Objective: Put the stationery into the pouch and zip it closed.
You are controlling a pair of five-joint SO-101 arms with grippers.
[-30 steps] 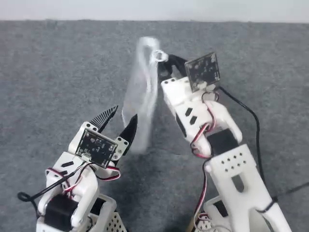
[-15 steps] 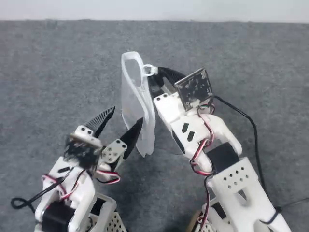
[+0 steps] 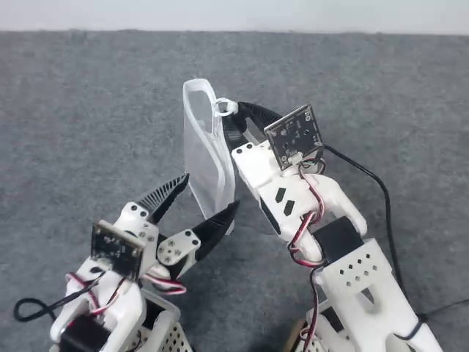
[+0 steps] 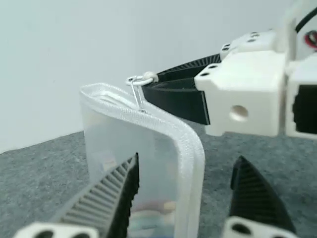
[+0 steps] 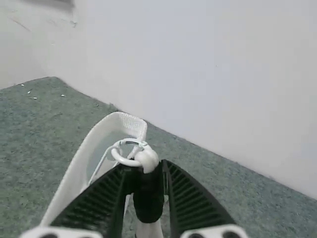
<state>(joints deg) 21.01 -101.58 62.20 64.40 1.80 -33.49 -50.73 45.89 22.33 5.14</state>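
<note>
The clear pouch (image 3: 207, 165) hangs at the frame's centre, its long axis running from the zipper pull (image 3: 226, 107) at upper centre down to its lower end. The right gripper (image 3: 231, 119) is clamped on that pull. The left gripper (image 3: 211, 192), fingers spread, straddles the lower end, so it is the arm nearer the free end. A second ago it sat lower left, already overlapping the pouch, which was higher up.
</note>
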